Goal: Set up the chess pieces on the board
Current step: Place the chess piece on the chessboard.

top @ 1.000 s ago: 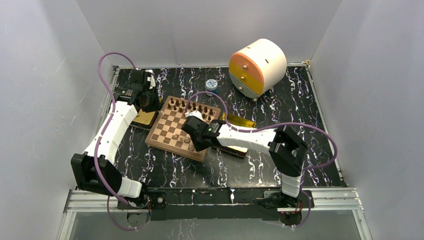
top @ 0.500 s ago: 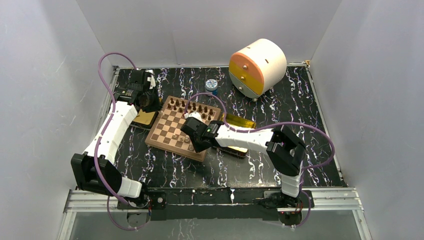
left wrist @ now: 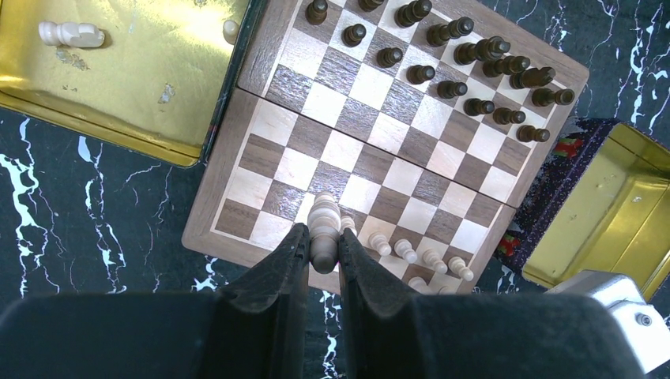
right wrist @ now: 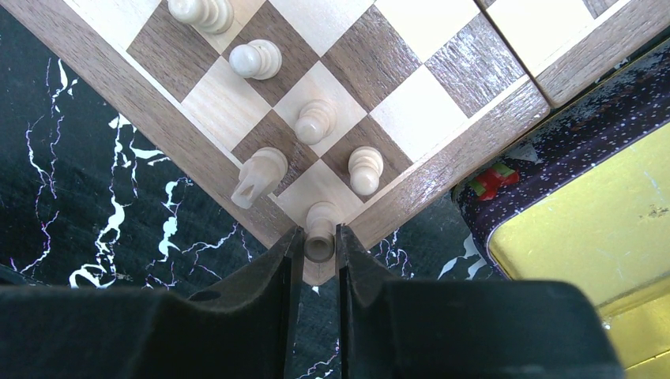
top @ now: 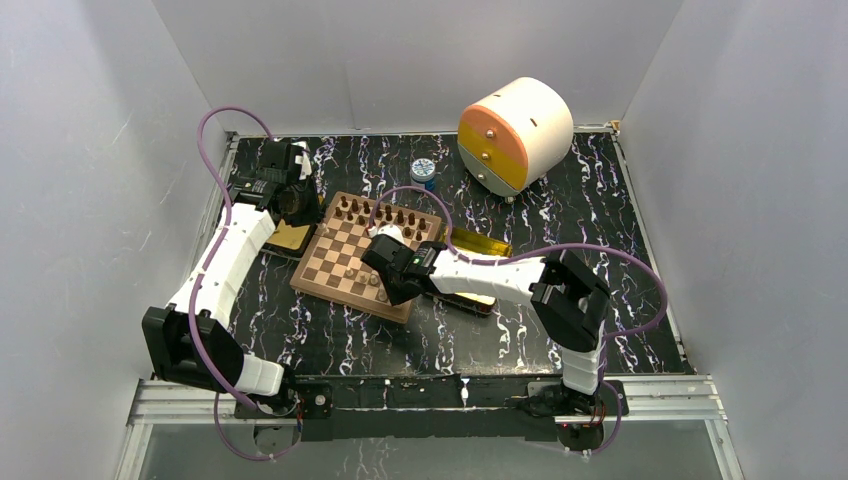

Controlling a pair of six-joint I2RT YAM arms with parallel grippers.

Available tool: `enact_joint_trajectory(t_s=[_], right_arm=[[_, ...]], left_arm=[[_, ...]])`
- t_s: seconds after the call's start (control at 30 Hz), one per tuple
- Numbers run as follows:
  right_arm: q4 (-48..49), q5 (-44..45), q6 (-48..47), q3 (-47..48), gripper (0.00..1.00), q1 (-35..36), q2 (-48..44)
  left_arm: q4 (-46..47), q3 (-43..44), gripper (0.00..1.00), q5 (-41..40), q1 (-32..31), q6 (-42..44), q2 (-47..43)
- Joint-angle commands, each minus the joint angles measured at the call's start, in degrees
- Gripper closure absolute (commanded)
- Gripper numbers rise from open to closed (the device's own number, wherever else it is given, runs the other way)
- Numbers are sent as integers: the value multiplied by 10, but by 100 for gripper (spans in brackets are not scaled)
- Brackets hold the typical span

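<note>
Left wrist view: the left end effector [left wrist: 322, 241] is pinching a tall pale tan wooden chess piece with a ridged top [left wrist: 322, 223], fingers pressed on either side of it. It hangs high over the near edge of the square wooden chessboard with light and dark checkered squares [left wrist: 296, 168]. On the far rows, the dark brown wooden chessmen [left wrist: 453, 88] stand in two lines. A short row of small pale tan pawns [left wrist: 405, 250] sits along the near edge. Beside the board's left rim lies a shiny gold rectangular tray [left wrist: 142, 87] with a pale tan piece lying on its side [left wrist: 71, 33].

Over to the right wrist view: the right end effector [right wrist: 318, 241] is down at the board's corner. Its fingers sit close on both sides of a short pale tan wooden piece [right wrist: 320, 221] on the corner square. Whether they actually squeeze it, I cannot tell. Just beside it stands a pale tan knight [right wrist: 257, 178], leaning. A second gold tray [right wrist: 585, 229] rests on the black marbled surface [right wrist: 118, 205].
</note>
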Motion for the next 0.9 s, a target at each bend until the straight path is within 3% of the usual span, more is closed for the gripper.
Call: enact_joint_trajectory(t_s=[0.0, 0.57, 0.87], right_arm=[[16, 4, 10, 15, 71, 3, 8], [16, 4, 9, 24, 71, 3, 15], [9, 8, 10, 33, 65, 3, 14]], left_arm=[[-3, -4, 90, 2, -3, 4, -32], [-3, -7, 90, 6, -3, 2, -33], [-2, -7, 90, 11, -3, 2, -32]])
